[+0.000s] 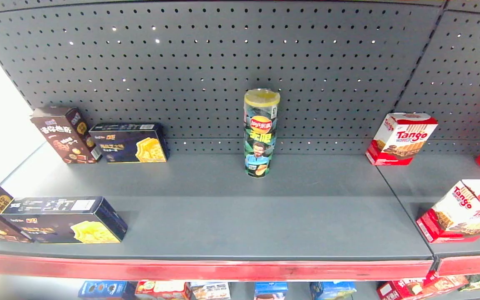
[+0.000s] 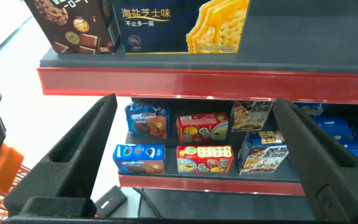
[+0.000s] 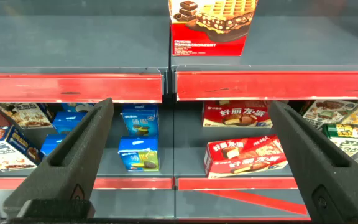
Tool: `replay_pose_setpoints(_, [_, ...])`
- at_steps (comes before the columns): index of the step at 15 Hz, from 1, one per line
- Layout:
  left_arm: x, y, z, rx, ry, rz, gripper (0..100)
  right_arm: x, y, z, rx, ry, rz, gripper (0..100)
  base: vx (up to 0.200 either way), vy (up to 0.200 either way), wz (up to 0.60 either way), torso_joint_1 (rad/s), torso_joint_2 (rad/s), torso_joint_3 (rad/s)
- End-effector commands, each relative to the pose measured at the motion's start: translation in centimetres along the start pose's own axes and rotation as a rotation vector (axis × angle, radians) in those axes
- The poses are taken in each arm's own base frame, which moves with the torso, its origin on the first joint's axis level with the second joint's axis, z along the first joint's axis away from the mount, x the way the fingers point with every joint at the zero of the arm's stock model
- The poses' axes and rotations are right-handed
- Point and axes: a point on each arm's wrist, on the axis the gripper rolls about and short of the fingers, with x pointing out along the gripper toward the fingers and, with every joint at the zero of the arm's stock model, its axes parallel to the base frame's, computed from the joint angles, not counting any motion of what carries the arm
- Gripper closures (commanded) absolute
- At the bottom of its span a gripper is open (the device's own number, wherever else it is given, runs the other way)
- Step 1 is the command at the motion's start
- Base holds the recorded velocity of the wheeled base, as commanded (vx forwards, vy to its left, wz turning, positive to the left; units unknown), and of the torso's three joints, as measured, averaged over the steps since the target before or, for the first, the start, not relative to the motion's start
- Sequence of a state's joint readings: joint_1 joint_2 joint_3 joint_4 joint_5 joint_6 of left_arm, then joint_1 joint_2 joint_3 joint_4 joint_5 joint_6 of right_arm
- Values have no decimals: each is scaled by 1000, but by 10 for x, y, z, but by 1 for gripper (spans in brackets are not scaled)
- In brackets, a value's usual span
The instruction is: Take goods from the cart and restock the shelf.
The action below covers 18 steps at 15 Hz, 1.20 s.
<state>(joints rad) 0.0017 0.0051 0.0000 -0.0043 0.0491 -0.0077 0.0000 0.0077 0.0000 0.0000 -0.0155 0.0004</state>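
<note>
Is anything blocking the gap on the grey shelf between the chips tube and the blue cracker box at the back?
Nothing visible does. The shelf is bare from the chips tube across to the cracker box, and its front edge is open.

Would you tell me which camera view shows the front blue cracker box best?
The head view: the blue cracker box lies whole at the shelf's front left. The left wrist view catches the lower part of its front face.

The right claw (image 3: 191, 104), spread wide and empty, faces red-edged shelves (image 3: 73, 87) holding a wafer box (image 3: 211, 25) above blue boxes (image 3: 138, 152).
</note>
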Motion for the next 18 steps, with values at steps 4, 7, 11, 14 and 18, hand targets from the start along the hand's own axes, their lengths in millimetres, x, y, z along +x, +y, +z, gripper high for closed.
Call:
replay_pose_setpoints(4, [0, 0, 0, -1, 4, 1, 0, 0, 0, 0, -2, 2, 0, 0, 0, 0, 0, 0, 0, 0])
replay_pose_setpoints(7, [0, 0, 0, -1, 2, 1, 0, 0, 0, 0, -2, 2, 2, 0, 0, 0, 0, 0, 0, 0])
replay_pose_setpoints(11, [0, 0, 0, 0, 4, 0, 0, 0, 0, 0, 0, 2, 0, 0, 0, 0, 450, 1, 3, 1])
replay_pose_setpoints(14, [0, 0, 0, -1, 4, 1, 0, 0, 0, 0, 0, 0, 0, 0, 0, 0, 600, 7, 2, -1])
replay_pose_setpoints(18, [0, 0, 0, -3, 4, 3, 0, 0, 0, 0, 0, 0, 0, 0, 0, 0, 600, 5, 2, 7])
